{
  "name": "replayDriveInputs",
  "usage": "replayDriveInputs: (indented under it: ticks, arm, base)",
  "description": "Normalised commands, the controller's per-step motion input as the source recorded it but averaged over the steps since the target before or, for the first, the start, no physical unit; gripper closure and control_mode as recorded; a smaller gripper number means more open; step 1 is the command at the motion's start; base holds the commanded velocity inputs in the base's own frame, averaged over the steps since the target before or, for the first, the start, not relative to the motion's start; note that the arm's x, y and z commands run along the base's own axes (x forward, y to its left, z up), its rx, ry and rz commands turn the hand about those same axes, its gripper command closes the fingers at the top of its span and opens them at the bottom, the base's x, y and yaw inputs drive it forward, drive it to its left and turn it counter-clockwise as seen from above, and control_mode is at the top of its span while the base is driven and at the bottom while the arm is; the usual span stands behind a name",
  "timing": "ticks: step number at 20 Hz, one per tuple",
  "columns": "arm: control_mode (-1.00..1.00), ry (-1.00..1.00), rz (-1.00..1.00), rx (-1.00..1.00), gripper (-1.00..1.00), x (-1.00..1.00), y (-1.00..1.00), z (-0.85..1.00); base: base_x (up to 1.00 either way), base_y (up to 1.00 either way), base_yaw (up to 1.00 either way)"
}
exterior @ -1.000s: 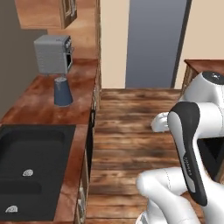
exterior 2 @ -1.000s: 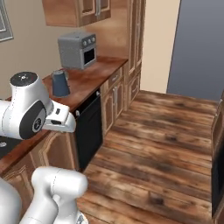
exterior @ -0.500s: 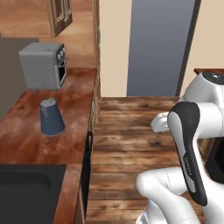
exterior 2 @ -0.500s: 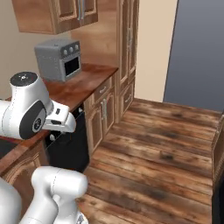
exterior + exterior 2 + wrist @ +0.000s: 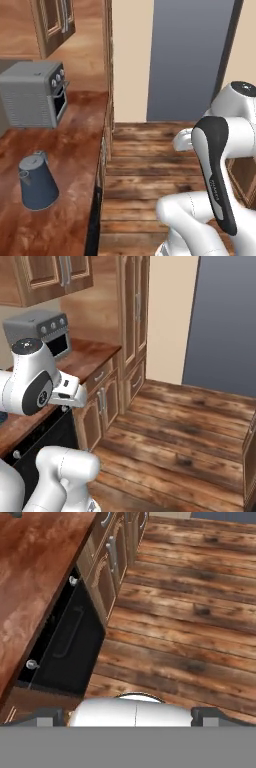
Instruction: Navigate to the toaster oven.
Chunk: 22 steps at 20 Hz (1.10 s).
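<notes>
Reddish wood counter (image 5: 75, 165) under toaster oven (image 5: 35, 95)

A blue kettle (image 5: 36, 182) stands on the wooden counter (image 5: 75, 150).

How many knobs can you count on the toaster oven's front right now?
3, in a row along the top of the toaster oven, above its dark glass door: left knob, middle knob, right knob. None looks hidden.
</notes>
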Motion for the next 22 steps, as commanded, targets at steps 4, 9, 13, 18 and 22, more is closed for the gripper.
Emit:
replayDriveInputs:
  ticks: [4, 9, 13, 18, 22]
  arm:
    - [1.0, 0.0, 0.0, 0.0, -1.0, 0.0, 0.0, 0.0]
    - [1.0, 0.0, 0.0, 0.0, -1.0, 0.0, 0.0, 0.0]
    - [1.0, 0.0, 0.0, 0.0, -1.0, 0.0, 0.0, 0.0]
    - [1.0, 0.0, 0.0, 0.0, -1.0, 0.0, 0.0, 0.0]
    - [1.0, 0.0, 0.0, 0.0, -1.0, 0.0, 0.0, 0.0]
  base:
    - [1.0, -0.14, 0.0]
    - [1.0, -0.1, 0.0]
    - [1.0, -0.04, 0.16]
    - [1.0, -0.04, 0.71]
    - [0.96, -0.06, 0.93]
